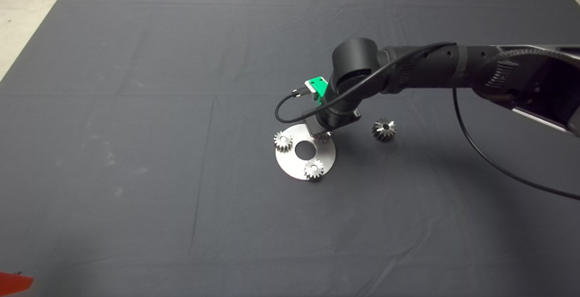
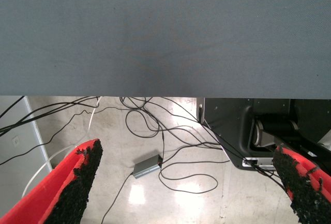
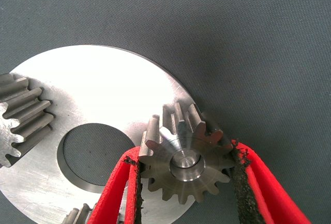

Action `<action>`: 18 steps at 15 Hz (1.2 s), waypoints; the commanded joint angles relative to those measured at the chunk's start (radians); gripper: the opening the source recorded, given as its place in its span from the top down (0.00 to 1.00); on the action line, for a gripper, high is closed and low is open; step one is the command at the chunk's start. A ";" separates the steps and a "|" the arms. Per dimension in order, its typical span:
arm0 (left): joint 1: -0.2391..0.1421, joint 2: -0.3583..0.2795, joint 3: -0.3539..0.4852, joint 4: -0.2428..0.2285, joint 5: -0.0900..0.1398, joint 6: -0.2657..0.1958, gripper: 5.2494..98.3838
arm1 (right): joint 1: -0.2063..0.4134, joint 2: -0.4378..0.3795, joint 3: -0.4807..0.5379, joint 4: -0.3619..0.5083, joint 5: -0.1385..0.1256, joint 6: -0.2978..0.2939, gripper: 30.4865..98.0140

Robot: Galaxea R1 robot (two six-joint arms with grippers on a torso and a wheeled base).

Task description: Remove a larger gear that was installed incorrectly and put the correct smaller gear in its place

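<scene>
We find no text, label, brand, number or sign that can be read in any view.

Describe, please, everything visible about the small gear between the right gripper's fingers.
The small silver metal toothed gear is tall, with straight teeth and a round pin filling its centre. It sits flat near the rim of the round silver metal plate with a centre hole. The right gripper has its red fingers closed against its teeth on both sides.
</scene>
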 commanded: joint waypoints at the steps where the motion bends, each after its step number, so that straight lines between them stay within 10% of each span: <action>1: 0.000 -0.007 -0.001 0.011 0.007 0.005 0.15 | 0.028 0.007 0.006 -0.023 -0.093 0.007 0.94; 18: 0.000 -0.004 -0.003 0.011 0.007 0.005 0.15 | 0.028 0.036 -0.012 -0.024 -0.098 0.000 0.92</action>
